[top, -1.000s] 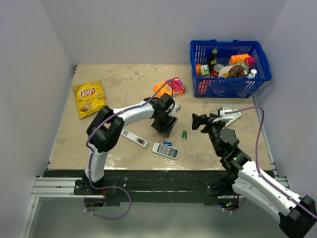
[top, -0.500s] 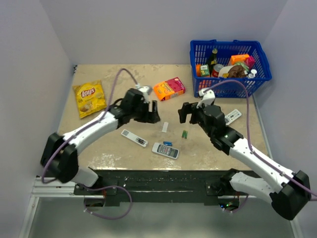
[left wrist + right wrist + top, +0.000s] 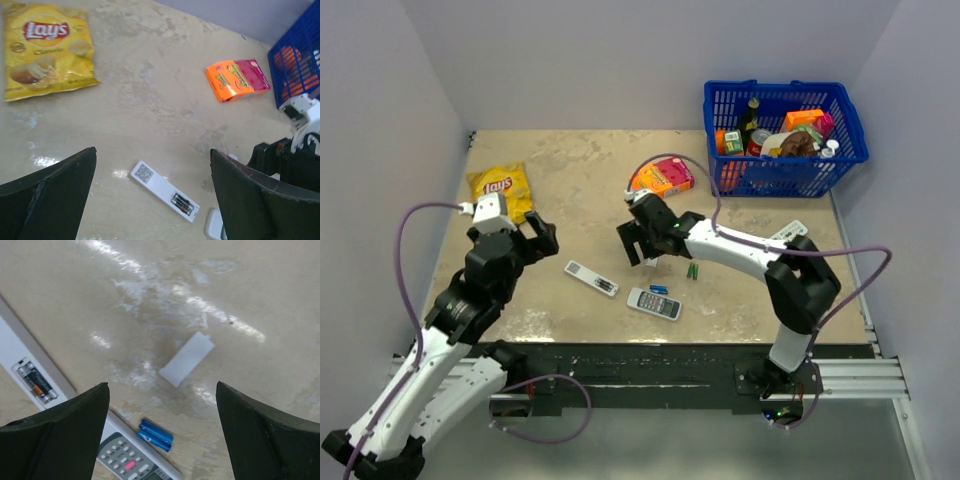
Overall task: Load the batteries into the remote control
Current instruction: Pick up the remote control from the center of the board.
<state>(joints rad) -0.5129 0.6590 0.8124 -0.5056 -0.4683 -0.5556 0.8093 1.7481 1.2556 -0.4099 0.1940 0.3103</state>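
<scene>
Batteries (image 3: 35,382) are seen as dark cells seated in the open compartment at the right end of the remote control (image 3: 591,278), which lies flat on the bench (image 3: 570,170) near its middle, angled from far left to near right. The left arm is folded out beyond the near left edge, its elbow low and its forearm raised toward the left side of the bench; the left end effector (image 3: 535,238) is held above the surface beside the chips bag (image 3: 500,190), with its jaws spread wide and nothing between them. The right arm is bent at a high elbow on the right and stretched leftward across the bench; the right end effector (image 3: 638,243) is pointed down just far and right of the remote control, fully spread and gripping nothing. Beneath it a small white flat piece (image 3: 187,359) is seen on the bench, with a small blue item (image 3: 155,435) and a buttoned remote (image 3: 653,303) nearer.
</scene>
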